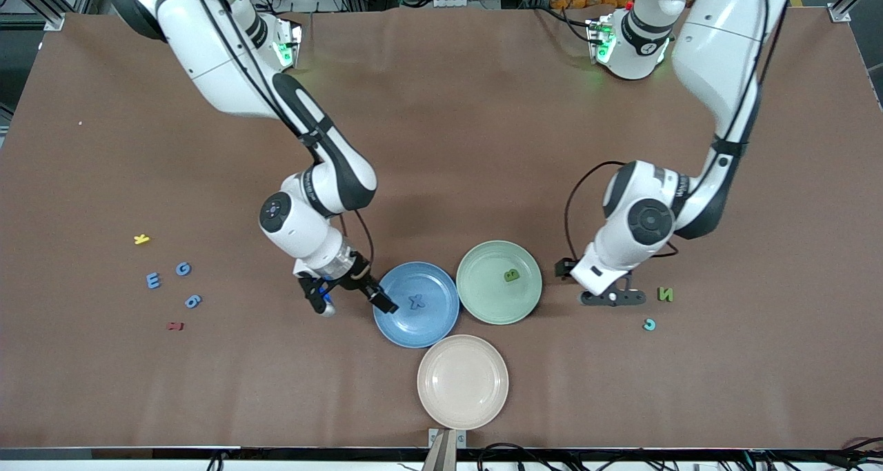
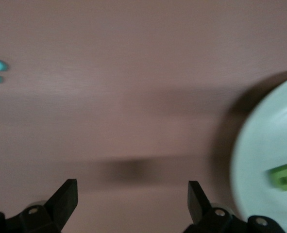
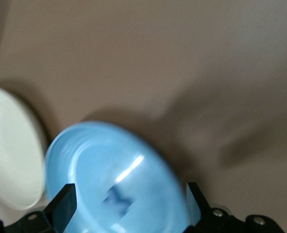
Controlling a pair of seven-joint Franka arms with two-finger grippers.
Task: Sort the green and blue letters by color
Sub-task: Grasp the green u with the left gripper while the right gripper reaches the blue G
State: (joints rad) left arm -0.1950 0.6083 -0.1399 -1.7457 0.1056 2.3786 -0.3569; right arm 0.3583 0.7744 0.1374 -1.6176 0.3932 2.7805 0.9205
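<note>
The right gripper [image 1: 350,300] stands wide open and empty at the blue plate [image 1: 441,326] rim toward the right arm's end. On that plate lies the blue X [image 1: 417,301]. The left gripper [image 1: 612,297] is also spread wide and holds nothing, over bare table beside the green plate [image 1: 476,298], which carries the green B [image 1: 512,275]. The green N [image 1: 665,294] lies just beside the left gripper. Blue E [image 1: 153,281], G [image 1: 183,269] and 6 [image 1: 193,301] lie well apart from the blue plate, toward the right arm's end.
</note>
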